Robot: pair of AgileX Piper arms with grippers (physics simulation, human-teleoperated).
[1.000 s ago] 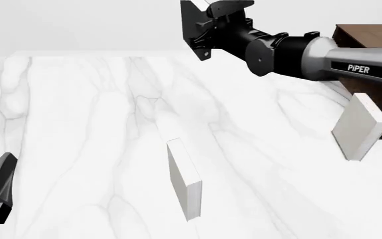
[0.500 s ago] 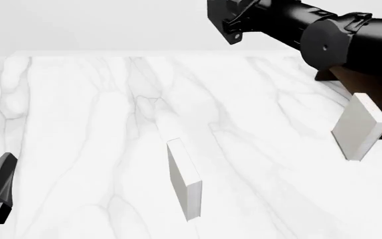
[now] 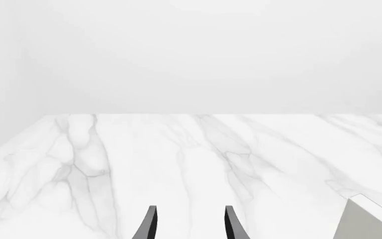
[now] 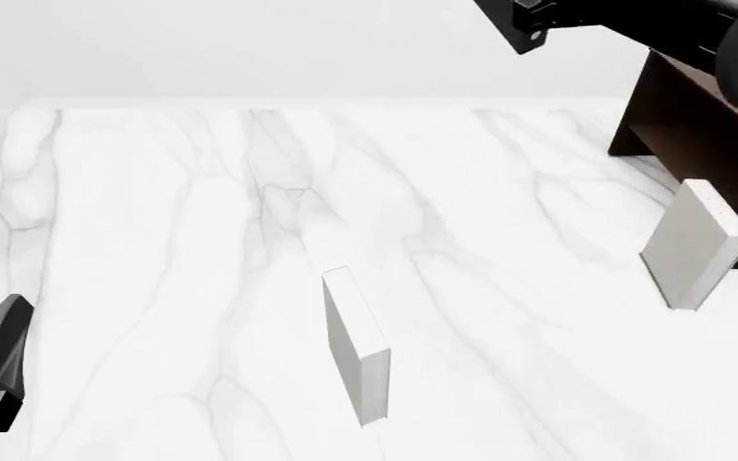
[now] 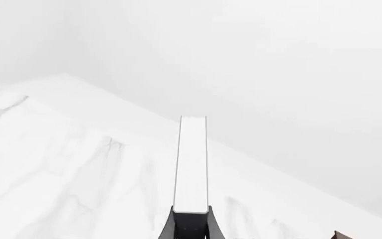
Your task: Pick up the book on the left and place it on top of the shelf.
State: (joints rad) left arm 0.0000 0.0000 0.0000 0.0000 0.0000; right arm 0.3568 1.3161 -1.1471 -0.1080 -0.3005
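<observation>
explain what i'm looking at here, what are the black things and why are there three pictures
These are simulator renders of two robot arms working at a marble table. The wide picture looks from behind the arms. The other two come from cameras just behind each gripper. The left gripper is open and empty. The right gripper is clamped on the book, seen edge-on, with its arm high near the dark shelf. On the table sit a middle pale book and a right pale book.

The thin book (image 5: 192, 164), white page edges showing, is held aloft; the dark brown shelf (image 4: 700, 120) stands far right.
</observation>
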